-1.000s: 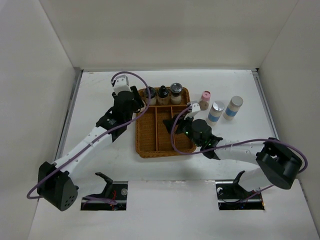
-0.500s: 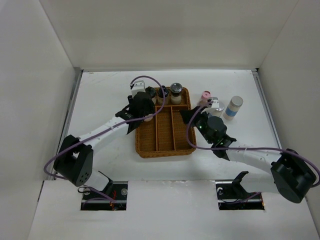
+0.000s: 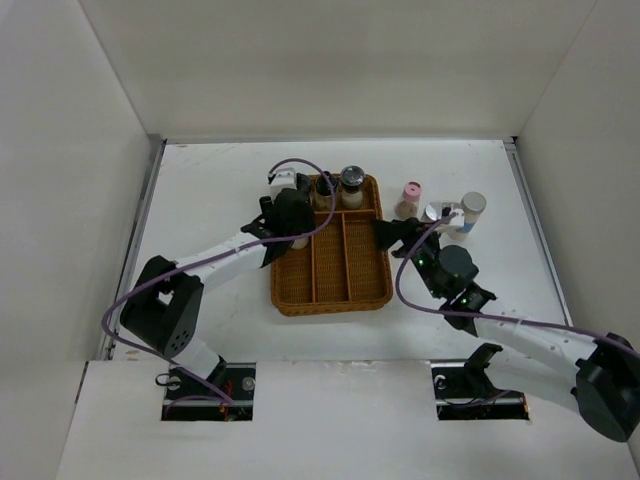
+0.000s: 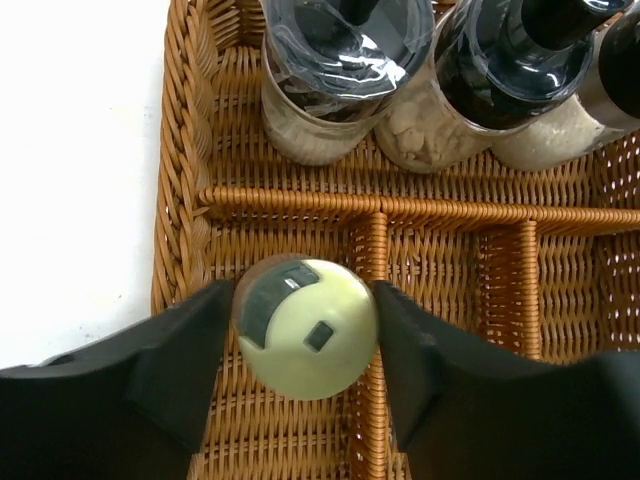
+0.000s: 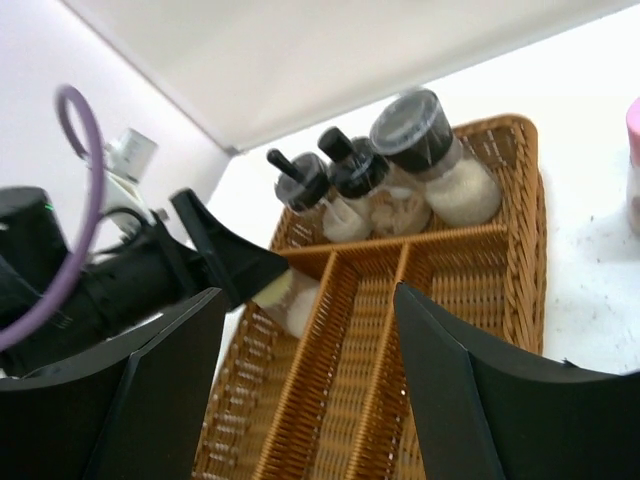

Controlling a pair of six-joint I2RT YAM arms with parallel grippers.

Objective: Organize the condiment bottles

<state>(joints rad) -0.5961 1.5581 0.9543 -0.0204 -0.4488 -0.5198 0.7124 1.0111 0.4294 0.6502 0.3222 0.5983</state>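
My left gripper (image 4: 305, 345) is opening around the cream yellow-capped bottle (image 4: 304, 325), over the left long compartment of the wicker tray (image 3: 330, 292); it also shows from above (image 3: 294, 222). Three dark-capped bottles (image 4: 335, 60) (image 4: 490, 70) (image 4: 600, 90) stand in the tray's back row. The pink-capped bottle (image 3: 409, 199) and two silver-capped, blue-banded bottles (image 3: 436, 214) (image 3: 469, 214) stand on the table right of the tray. My right gripper (image 3: 412, 232) is open and empty, between the tray's right edge and those bottles; the nearer silver bottle is partly hidden behind it.
White walls enclose the table on the left, back and right. The tray's middle and right long compartments (image 5: 400, 370) hold nothing. The left arm lies across the table left of the tray, and its purple cable loops above the tray's back left corner (image 3: 290, 165).
My left gripper has moved right from the tray's left edge to over its left compartment with the yellow-capped bottle. My right gripper has moved right, off the tray, towards the standing bottles.
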